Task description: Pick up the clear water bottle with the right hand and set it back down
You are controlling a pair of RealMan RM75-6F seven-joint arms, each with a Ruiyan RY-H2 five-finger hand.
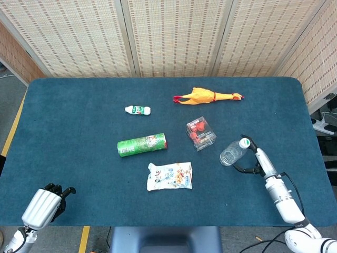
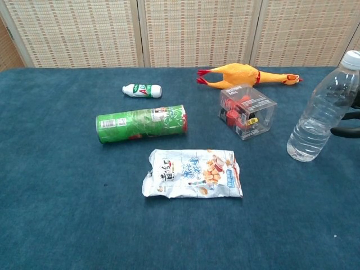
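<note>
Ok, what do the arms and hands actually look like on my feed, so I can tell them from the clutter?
Each hand has a silver-grey back shell and black fingers: the left hand shows this plainly, and the right hand is slimmer in the head view. The right forearm is white and cylindrical, with a thin black cable alongside it. No markings are legible.

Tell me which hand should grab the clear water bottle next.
Right. The right hand is beside the clear water bottle, fingers apart. The left hand sits curled at the table's near-left corner.
</note>
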